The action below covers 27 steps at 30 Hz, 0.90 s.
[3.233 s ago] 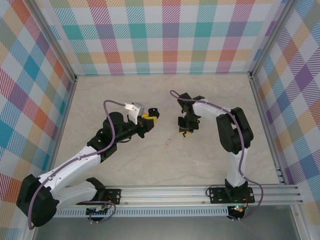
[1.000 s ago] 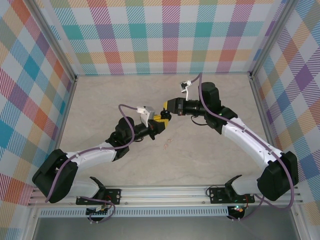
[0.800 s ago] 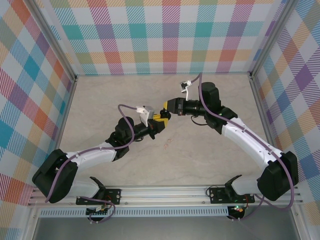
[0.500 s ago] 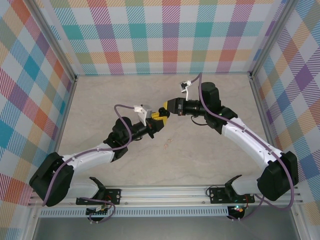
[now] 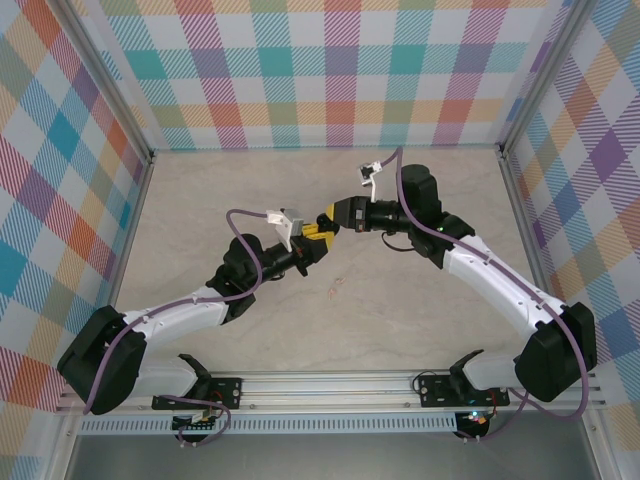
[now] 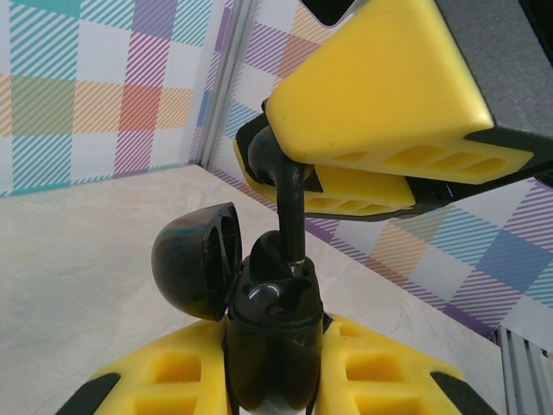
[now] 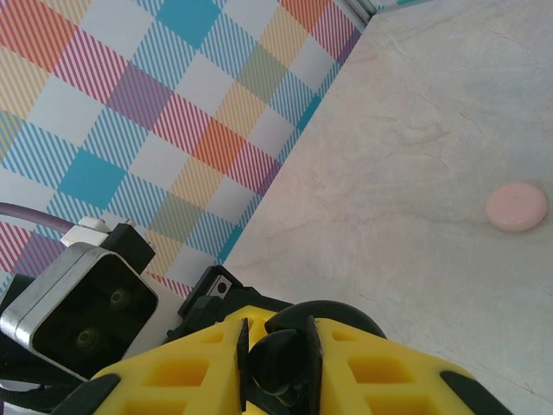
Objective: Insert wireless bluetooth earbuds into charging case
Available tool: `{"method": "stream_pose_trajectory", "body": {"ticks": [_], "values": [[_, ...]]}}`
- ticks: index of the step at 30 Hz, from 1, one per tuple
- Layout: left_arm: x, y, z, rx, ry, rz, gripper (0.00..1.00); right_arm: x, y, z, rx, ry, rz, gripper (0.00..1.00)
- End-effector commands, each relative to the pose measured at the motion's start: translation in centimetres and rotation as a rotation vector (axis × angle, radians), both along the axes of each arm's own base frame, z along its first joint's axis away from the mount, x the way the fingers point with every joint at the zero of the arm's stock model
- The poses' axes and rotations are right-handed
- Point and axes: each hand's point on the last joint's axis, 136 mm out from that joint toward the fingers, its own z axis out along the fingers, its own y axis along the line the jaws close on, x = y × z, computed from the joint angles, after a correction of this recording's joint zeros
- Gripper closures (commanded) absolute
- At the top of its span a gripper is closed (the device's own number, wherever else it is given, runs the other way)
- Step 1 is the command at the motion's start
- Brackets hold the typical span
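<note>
Items as I see them from the console:

1. Left gripper [image 5: 313,240]: reaches up from the near left to the middle of the table [image 5: 420,310], a little toward the far side. I see it clenched on the charging case [image 6: 272,333], one yellow finger [image 6: 147,380] on either flank.

2. Charging case: a black clamshell held upright between the left fingers. Its rounded lid [image 6: 194,259] is swung open to the left in the left wrist view.

3. Right gripper [image 5: 330,218]: comes in from the far right and meets the left gripper tip to tip. It is grasping one earbud [image 6: 290,207] by the rounded head.

4. Earbud: black, with its stem pointing straight down. The lower end of the stem is in the open mouth of the case. I cannot tell how deep it sits.

5. Second earbud: something glossy and black lies inside the case beside the stem. I cannot tell whether that is the other bud or an empty socket.

6. Small round pink disc [image 7: 516,207]: lies flat on the table, apart from both grippers.

7. Plaid walls [image 5: 330,70]: enclose the table on the left, far and right sides.
</note>
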Motion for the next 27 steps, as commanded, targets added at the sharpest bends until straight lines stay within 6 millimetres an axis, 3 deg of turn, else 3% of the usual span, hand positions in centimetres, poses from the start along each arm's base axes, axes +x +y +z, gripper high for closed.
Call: {"method": "stream_pose_trajectory", "body": {"ticks": [1,27], "values": [[-0.91,-0.1,2.9,-0.06,-0.065,-0.017,0.87,-0.62,0.09,0.9,0.008,-0.042,0.018,0.73],[-0.48,0.03,2.96,-0.049,-0.054,0.007,0.87,-0.93,0.32,0.38,-0.019,-0.036,0.03,0.72]]}}
